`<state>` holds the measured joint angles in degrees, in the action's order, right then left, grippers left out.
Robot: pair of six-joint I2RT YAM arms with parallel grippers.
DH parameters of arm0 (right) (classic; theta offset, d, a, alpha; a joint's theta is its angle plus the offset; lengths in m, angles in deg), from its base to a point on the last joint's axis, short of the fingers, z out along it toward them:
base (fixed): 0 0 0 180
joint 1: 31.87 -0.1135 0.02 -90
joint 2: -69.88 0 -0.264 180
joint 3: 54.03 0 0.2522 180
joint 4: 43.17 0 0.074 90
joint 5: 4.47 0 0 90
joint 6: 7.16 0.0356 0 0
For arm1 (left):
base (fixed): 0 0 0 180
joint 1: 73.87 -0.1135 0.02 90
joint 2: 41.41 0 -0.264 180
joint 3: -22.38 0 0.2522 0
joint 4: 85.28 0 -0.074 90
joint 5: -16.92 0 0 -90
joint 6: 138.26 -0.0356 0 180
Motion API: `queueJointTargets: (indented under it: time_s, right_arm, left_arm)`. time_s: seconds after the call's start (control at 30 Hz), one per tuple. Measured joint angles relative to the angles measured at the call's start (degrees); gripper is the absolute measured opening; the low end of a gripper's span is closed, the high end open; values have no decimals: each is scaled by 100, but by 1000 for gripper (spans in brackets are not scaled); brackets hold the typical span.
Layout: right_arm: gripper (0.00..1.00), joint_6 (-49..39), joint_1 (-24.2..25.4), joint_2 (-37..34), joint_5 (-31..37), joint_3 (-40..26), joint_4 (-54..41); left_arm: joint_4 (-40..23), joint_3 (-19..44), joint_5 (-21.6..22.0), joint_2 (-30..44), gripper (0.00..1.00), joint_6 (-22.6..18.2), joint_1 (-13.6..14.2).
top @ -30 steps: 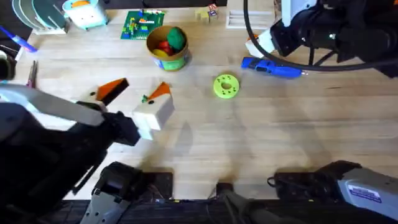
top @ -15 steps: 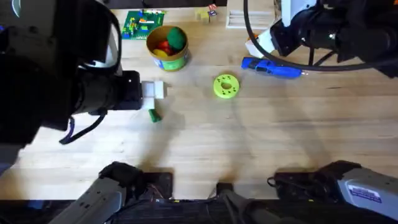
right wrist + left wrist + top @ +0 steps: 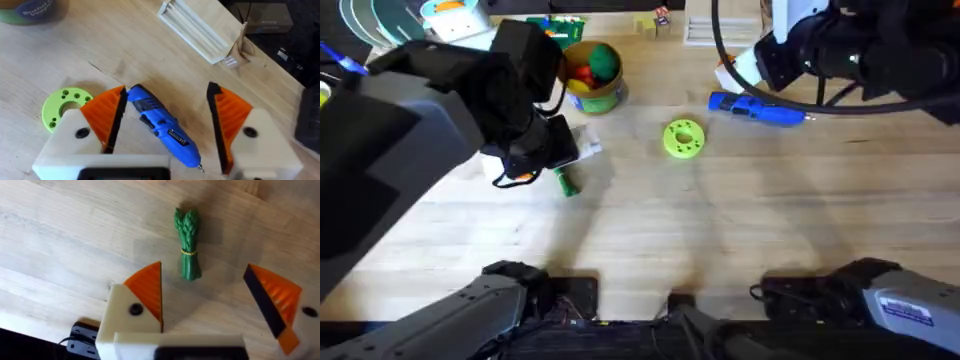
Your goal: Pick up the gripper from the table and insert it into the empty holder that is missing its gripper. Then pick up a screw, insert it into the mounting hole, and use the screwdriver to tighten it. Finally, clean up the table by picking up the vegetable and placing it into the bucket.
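my left claw (image 3: pixel 205 300) hangs over the counter (image 3: pixel 720 230) with its jaws spread wide and nothing between them. the vegetable (image 3: pixel 187 244) lies flat on the counter just ahead of the open jaws, closer to the left finger (image 3: pixel 146 291) than to the right one, so the gap is not centred on it. its long axis runs straight away from the claw, roughly square to the line between my two fingertips, which is the orientation a pinch across its width needs. the leafy tips point away from me and the cut stem end points back toward the gap. in the overhead view the vegetable (image 3: pixel 566 184) sits just beside the left arm's head, on the counter below the bucket (image 3: pixel 590 92), which stands near but apart and already holds other toys.

my right claw (image 3: pixel 165 125) is also wide open and holds nothing. it straddles the screwdriver (image 3: pixel 162 125), which lies flat with its metal tip pointing back toward the claw body and its long axis on a diagonal between the fingers. that arm is well apart from the vegetable.

judgement: the left arm is the nearer one for the clean-up step. the claw calls for a small sideways shift toward the vegetable, then a forward, downward approach.
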<state>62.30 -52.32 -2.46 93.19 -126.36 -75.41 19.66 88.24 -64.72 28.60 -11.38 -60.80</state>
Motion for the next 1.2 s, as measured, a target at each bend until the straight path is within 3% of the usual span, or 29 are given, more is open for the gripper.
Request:
queueJointTargets:
  time_s: [0.4, 0.7, 0.73, 0.8, 0.9, 1.0, 1.03, 1.2]
  right_arm:
    - [943, 0, 0, 0, 0, 0, 0]
    - [943, 0, 0, 0, 0, 0, 0]
    - [943, 0, 0, 0, 0, 0, -1]
    - [943, 0, 0, 0, 0, 0, 0]
    - [943, 0, 0, 0, 0, 0, 0]
    - [943, 0, 0, 0, 0, 0, 0]
    - [943, 0, 0, 0, 0, 0, 0]
    - [943, 0, 0, 0, 2, 0, -2]
  left_arm:
    - [1018, -857, -587, 429, 994, 125, -775]
    - [1460, -1250, -857, 429, 920, 2, -888]
    - [1463, -1263, -857, 429, 889, -1, -923]
    - [1524, -1264, -883, 429, 732, -7, -1042]
    - [1686, -1264, -956, 429, 440, -22, -1217]
    - [1777, -1264, -1121, 429, 72, -26, -1347]
    - [1793, -1264, -1166, 429, 24, -39, -1377]
    - [1753, -1260, -1336, 429, 18, -89, -1394]
